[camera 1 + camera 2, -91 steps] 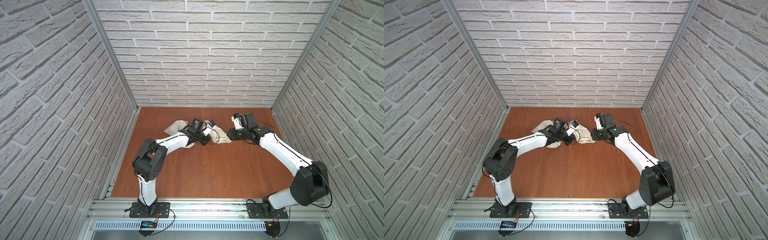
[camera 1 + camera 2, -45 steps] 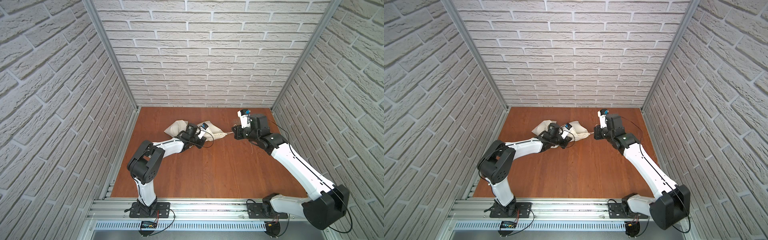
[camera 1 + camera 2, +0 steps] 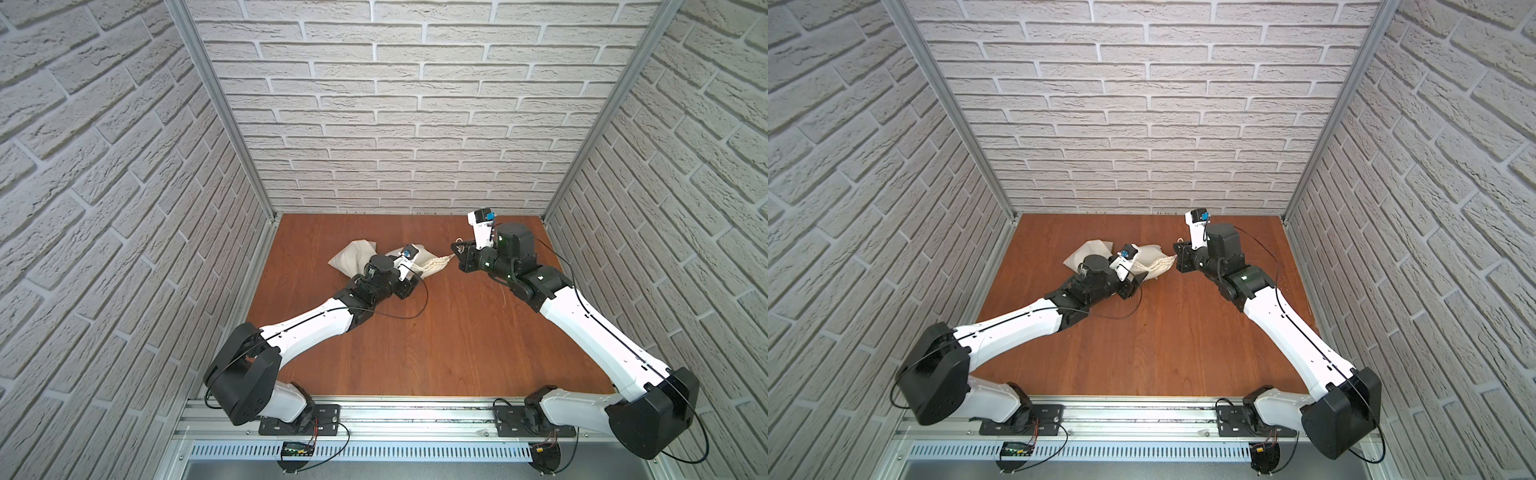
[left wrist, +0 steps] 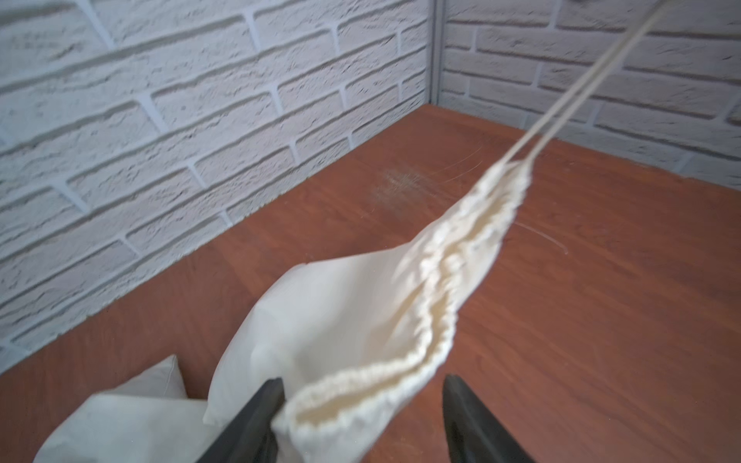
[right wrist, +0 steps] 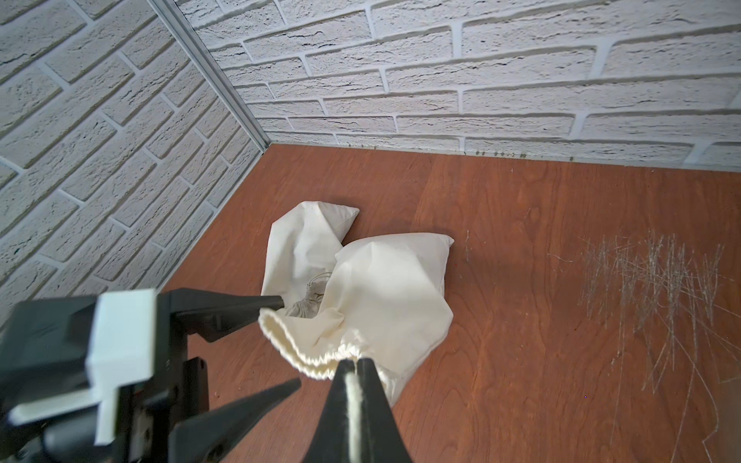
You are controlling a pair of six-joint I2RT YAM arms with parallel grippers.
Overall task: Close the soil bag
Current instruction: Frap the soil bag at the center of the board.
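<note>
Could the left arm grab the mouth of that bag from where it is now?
Probably yes. The left gripper stands open with the mouth of the bag between its fingers, and nothing else is in the gap. The right gripper only pinches the cord, at the far end.

You have both arms reaching forward and inward from their bases, so the 2 grippers point at each other, near but not touching. Your left arm [image 3: 307, 328] runs low, its white link slanting toward the centre and its wrist angled toward the right arm. Your left gripper [image 4: 363, 383] is spread wide, its 2 black fingers [image 4: 256, 413] well apart. Your right arm [image 3: 602, 332] has its big black joint out at the right side, and its white link slants forward and inward to a wrist turned toward the left arm. Your right gripper [image 5: 355, 364] is clamped, with its jaws pressed together on the cord [image 5: 353, 387].
</note>
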